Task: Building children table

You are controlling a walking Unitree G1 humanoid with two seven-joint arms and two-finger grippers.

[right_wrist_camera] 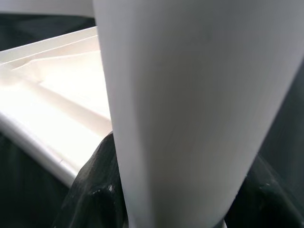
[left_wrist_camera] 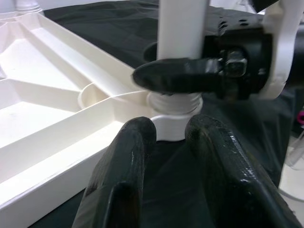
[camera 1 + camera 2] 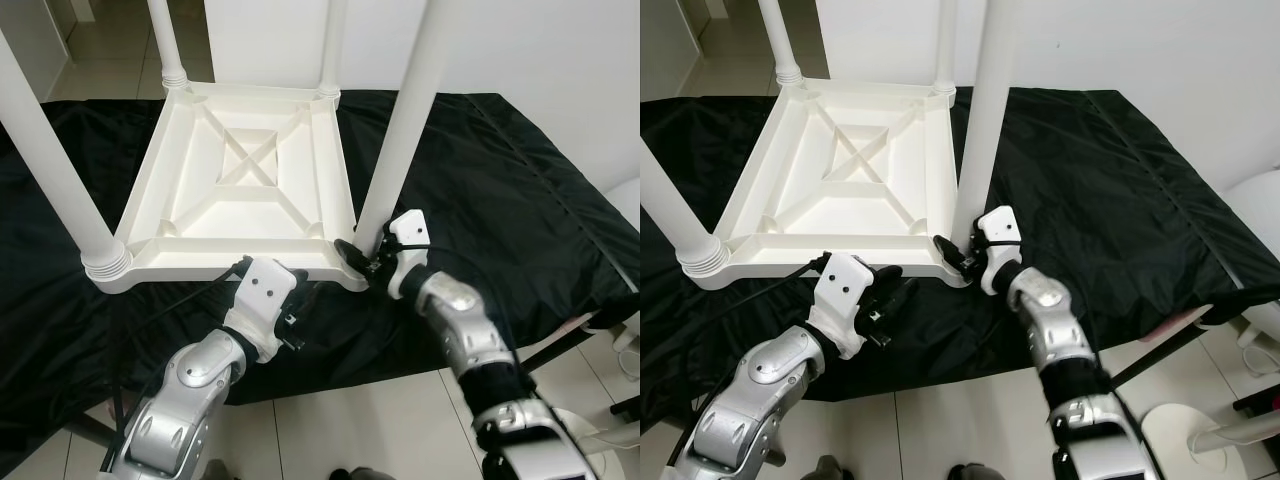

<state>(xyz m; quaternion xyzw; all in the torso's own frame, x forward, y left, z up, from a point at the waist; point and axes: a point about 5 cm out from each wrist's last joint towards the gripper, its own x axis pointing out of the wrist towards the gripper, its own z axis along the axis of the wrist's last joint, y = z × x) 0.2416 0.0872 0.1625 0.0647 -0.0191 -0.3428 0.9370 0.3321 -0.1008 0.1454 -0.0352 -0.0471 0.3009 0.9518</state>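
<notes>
A white children's table (image 3: 245, 160) lies upside down on a black cloth, its legs pointing up. My right gripper (image 3: 362, 255) is shut on the near right leg (image 3: 400, 130) just above its ribbed base collar (image 2: 173, 102). In the right wrist view that leg (image 1: 190, 118) stands between the black fingers (image 1: 95, 190). My left gripper (image 3: 305, 290) hovers low at the table's front edge, just left of that corner. Its fingers (image 2: 133, 156) are a little apart with nothing between them and point at the collar.
The near left leg (image 3: 50, 150) rises at the front left corner, and two more legs (image 3: 165, 40) stand at the back. The black cloth (image 3: 500, 180) drapes over the support's edge above a tiled floor (image 3: 380, 420). A white rounded object (image 3: 1260, 200) sits to the right.
</notes>
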